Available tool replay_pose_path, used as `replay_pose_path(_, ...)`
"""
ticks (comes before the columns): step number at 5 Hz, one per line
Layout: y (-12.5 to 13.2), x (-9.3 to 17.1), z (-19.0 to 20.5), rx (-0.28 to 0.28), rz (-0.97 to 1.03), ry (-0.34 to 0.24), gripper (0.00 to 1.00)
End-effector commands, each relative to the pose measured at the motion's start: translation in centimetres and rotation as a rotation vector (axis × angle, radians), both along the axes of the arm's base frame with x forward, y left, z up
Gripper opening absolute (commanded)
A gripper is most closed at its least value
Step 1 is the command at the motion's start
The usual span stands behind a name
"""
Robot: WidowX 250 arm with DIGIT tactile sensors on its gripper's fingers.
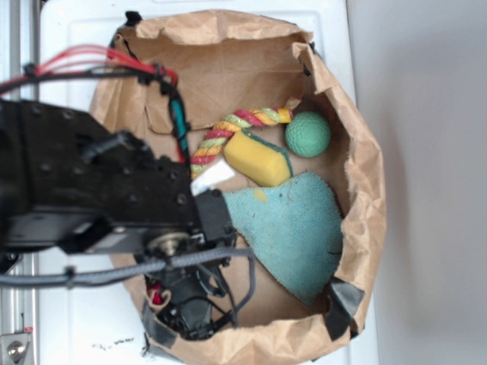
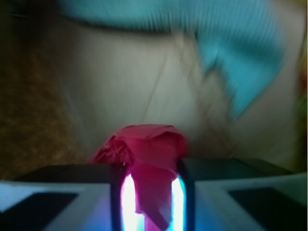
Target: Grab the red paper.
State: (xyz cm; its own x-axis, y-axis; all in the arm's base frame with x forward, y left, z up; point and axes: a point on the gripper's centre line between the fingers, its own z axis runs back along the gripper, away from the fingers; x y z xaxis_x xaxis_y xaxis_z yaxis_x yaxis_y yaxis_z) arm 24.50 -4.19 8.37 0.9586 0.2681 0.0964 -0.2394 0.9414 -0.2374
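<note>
While the wrist view is blurry, the red paper (image 2: 147,154) looks pinched between the gripper (image 2: 150,192) jaws, low in the paper bag (image 1: 358,228), near the teal cloth (image 1: 293,228).

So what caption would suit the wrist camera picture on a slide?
Gripper closed on the crumpled bright red paper wad, above the blurred brown paper bag floor and teal cloth.

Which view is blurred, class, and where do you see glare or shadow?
Wrist view: the background and blue cloth are smeared and soft; the red paper between the pincer pads is sharper, with bright white-blue glare on the pads. Exterior view: mostly sharp, evenly lit; the dark arm hides and shades the bag's lower left.
</note>
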Motion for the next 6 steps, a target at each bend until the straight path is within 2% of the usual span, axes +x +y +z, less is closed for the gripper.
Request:
replay_pose_path(1,3.4,3.3,5.9,0.289,-0.034,-0.029,0.00)
replay_pose_path(2,5.1,3.7,7.3,0.414,-0.027,-0.043,0.00)
replay_pose_path(3,5.9,3.3,8.0,0.449,-0.070,-0.005,0.00)
replay_pose_path(4,5.6,2.4,9.4,0.387,-0.123,-0.028,0.00)
replay_pose_path(5,5.4,1.9,10.5,0.283,-0.136,-0.025,0.00)
replay_pose_path(6,5.1,1.6,11.1,0.243,-0.150,-0.045,0.00)
